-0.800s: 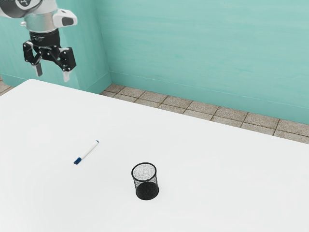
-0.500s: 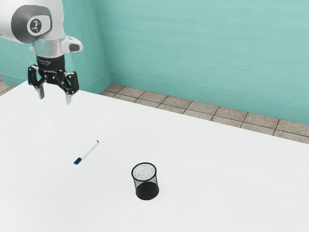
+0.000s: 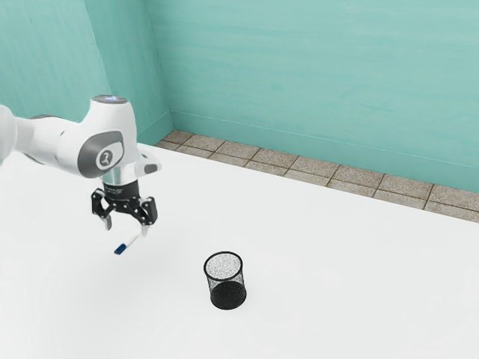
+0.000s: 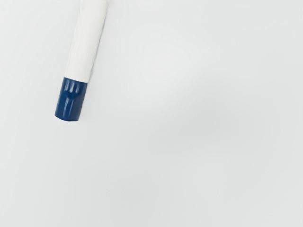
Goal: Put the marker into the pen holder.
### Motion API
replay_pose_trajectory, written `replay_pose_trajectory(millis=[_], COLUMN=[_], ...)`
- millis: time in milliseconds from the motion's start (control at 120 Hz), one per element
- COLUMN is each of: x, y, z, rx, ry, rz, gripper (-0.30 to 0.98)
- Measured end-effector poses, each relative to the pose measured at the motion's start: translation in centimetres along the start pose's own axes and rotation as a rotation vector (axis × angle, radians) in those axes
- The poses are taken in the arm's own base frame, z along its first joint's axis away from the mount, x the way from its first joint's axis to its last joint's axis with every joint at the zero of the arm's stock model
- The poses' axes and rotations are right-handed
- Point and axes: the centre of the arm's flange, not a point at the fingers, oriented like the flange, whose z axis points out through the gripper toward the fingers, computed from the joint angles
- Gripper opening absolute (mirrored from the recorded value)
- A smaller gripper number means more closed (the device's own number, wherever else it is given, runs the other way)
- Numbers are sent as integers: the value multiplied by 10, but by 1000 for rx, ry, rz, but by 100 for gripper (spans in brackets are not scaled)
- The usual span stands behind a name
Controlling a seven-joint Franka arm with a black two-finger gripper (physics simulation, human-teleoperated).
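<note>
In the exterior view my gripper (image 3: 126, 227) stands open, fingers pointing down, just over the marker (image 3: 122, 248), and partly covers the marker's white far end. The marker, white with a blue cap, lies on the table. The wrist view has the blue cap and part of the white barrel of the marker (image 4: 86, 47) up close, with nothing gripped. The black mesh pen holder (image 3: 227, 293) stands upright on the table, toward the exterior view's right from the gripper and the marker.
The white table (image 3: 322, 277) extends around the pen holder. Its far edge runs in front of a tiled floor (image 3: 277, 158) and a teal wall (image 3: 314, 82).
My arm has come down and toward the exterior view's right, bringing the open gripper from the table's far corner to just over the marker. Marker and pen holder have not moved.
</note>
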Motion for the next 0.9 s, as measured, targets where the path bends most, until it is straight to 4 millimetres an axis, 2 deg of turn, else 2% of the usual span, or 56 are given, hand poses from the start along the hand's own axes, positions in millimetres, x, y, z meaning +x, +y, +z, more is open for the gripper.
replay_pose_trajectory(millis=[183, 383, 567, 742, 900], x=[31, 57, 87, 109, 114], y=[-22, -26, -44, -44, -46], z=[41, 58, 83, 90, 95], rx=[-30, -38, -63, -74, -83], ry=[69, 135, 157, 187, 193], rz=[17, 98, 122, 180, 221], gripper=[69, 69, 69, 69, 69])
